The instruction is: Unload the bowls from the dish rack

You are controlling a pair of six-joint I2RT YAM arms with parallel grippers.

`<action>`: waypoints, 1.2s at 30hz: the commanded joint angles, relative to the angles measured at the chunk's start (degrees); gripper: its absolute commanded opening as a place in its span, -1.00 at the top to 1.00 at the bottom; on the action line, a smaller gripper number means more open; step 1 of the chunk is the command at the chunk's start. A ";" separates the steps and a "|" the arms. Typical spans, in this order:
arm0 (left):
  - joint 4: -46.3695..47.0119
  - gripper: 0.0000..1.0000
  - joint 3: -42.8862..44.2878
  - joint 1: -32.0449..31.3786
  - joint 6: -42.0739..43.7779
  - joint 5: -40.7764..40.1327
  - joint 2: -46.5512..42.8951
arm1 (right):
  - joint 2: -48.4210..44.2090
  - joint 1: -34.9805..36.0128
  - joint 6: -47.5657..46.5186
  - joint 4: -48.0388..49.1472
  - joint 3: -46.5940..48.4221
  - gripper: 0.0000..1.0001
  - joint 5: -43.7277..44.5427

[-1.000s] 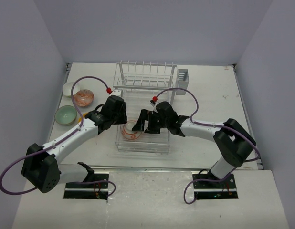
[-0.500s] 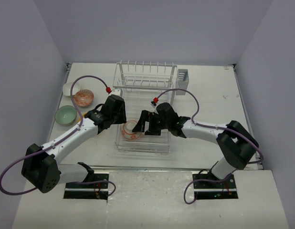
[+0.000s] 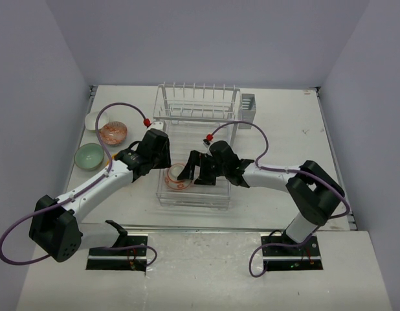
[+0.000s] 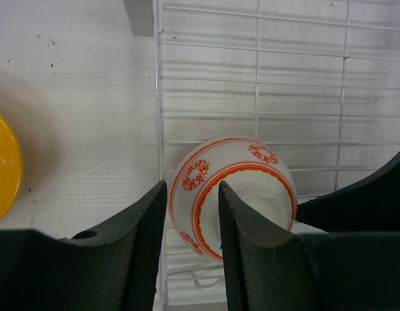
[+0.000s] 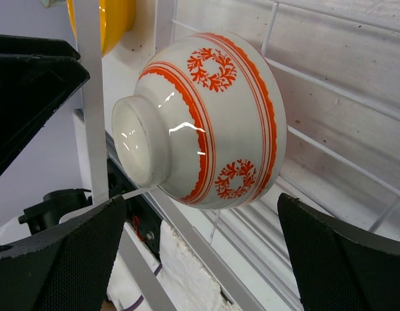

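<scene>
On the lower tray [image 3: 193, 198] of the dish rack [image 3: 197, 103]: white bowl [image 3: 180, 175] upside down, between both pincers.
Foot faces up, orange rings and wreaths showing; left pincer [image 4: 192, 188] part-closed above and beside the bowl, holding nothing; right pincer [image 5: 201, 201] spread wide, fingers either side of the bowl, not touching. Yellow bowl [image 4: 2, 170] on table [image 3: 284, 136] left of tray. Green bowl [image 3: 90, 156] and speckled red bowl [image 3: 112, 133] sit well left of rack.
</scene>
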 commanded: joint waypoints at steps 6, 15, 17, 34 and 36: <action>0.47 0.22 1.15 -0.25 1.00 0.37 0.41 | 2.62 0.30 0.24 1.47 1.72 -0.98 0.87; 1.35 0.22 0.79 -0.25 1.35 1.25 1.65 | 4.11 0.21 -0.82 3.49 3.65 -0.98 -1.06; 1.26 0.22 0.88 -0.25 1.44 1.16 1.56 | 3.77 0.30 -1.16 3.49 3.92 -0.98 -0.98; 1.53 0.22 0.18 -0.34 1.44 1.16 1.56 | 0.95 0.30 -2.57 12.89 1.19 -0.94 -5.81; 1.53 0.22 0.18 -0.25 1.44 1.08 1.56 | 0.51 0.21 -2.57 13.68 0.49 -0.93 -5.98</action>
